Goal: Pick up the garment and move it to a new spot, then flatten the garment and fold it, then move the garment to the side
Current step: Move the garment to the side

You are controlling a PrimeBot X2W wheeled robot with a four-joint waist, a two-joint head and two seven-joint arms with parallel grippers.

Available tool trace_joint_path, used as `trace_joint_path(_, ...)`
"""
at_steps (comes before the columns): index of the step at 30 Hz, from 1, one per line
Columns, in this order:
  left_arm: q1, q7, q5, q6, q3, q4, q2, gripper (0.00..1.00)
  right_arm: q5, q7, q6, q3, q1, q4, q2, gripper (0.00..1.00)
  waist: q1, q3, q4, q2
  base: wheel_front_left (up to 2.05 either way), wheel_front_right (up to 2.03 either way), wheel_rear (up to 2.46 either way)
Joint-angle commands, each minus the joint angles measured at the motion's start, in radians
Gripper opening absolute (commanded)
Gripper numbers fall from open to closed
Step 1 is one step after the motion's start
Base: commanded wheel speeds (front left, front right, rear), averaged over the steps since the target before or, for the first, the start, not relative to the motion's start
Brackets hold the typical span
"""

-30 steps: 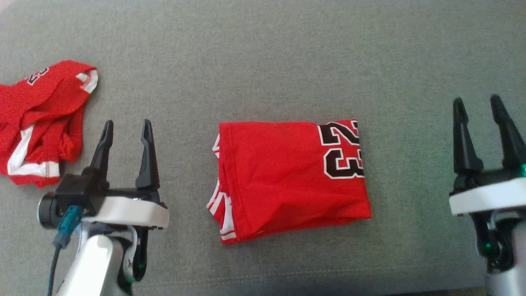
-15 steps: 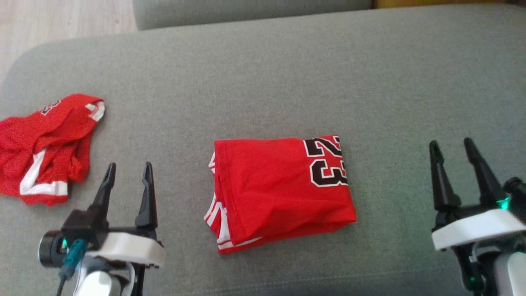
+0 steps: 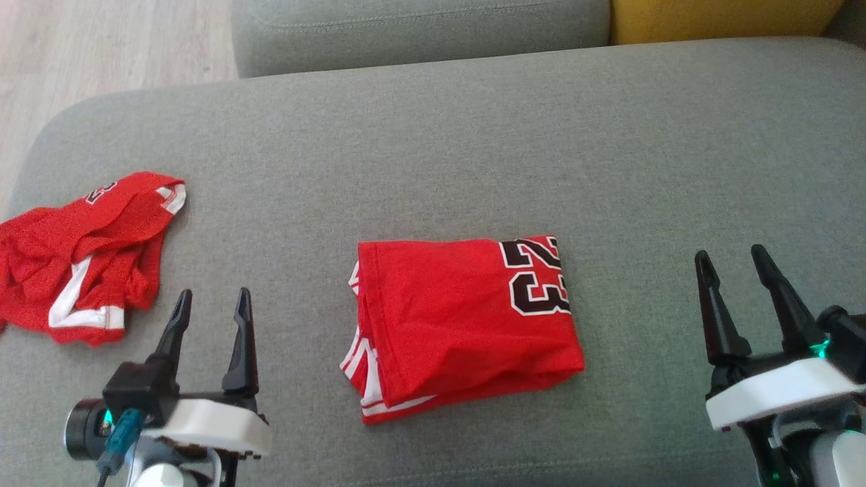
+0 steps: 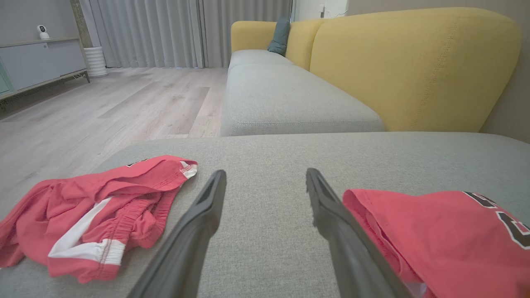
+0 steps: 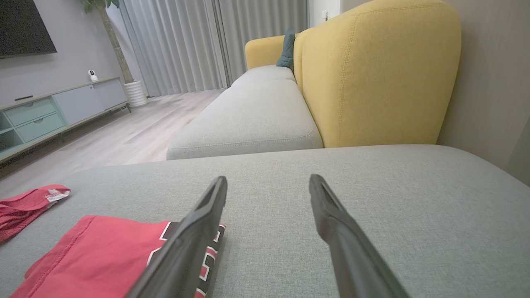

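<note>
The folded red jersey lies flat in the middle of the grey sofa cushion, number 23 at its right end and white-trimmed edges stacked at its left. The folding looks done, so you are most likely at the last step: moving the jersey to the side.

Your left gripper hovers at the lower left, between the jersey and a crumpled pair of red shorts, touching neither. Its two dark fingers are spread wide and hold nothing. Your right gripper hovers at the lower right, well apart from the jersey's numbered end, also spread wide and holding nothing. Both point away from you, up the cushion, low over the fabric.

Next, bring each gripper in to its own end of the jersey and pinch through all the layers. Lift and carry both ends together, or the fold may slide open. The loose trimmed edges on the left are the likeliest to slip.
</note>
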Motion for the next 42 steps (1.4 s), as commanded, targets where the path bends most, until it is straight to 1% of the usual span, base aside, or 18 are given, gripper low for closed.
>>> trace_joint_path(1, -0.026, -0.001, -0.006, 0.006, 0.033, -0.034, 0.025, 1.0, -0.006, 0.004, -0.001, 0.022, -0.015, -0.04, -0.008, 1.0, 0.0, -0.001, 0.0, -0.0001, 0.0, 0.0, 0.0)
trace_joint_path(16, -0.014, 0.008, -0.015, 0.013, 0.026, -0.047, 0.036, 1.0, -0.002, 0.009, -0.001, 0.029, -0.008, -0.036, -0.003, 1.0, 0.0, -0.012, -0.009, -0.0001, 0.0, 0.0, 0.0)
trace_joint_path(33, -0.027, 0.005, -0.017, 0.021, 0.015, -0.048, 0.036, 1.0, 0.0, 0.018, -0.001, 0.025, -0.009, -0.03, -0.005, 1.0, 0.0, -0.008, 0.001, -0.0001, 0.0, 0.0, 0.0)
trace_joint_path(37, -0.041, 0.002, -0.015, 0.02, 0.012, -0.051, 0.034, 1.0, 0.007, 0.028, -0.001, 0.026, -0.011, -0.011, -0.011, 1.0, 0.0, 0.002, 0.02, -0.0001, 0.0, 0.0, 0.0)
trace_joint_path(42, -0.076, -0.005, -0.008, 0.013, 0.006, -0.061, 0.026, 1.0, 0.022, 0.037, -0.001, 0.046, -0.026, 0.04, -0.022, 1.0, 0.0, 0.038, 0.065, -0.0001, 0.0, 0.0, 0.0)
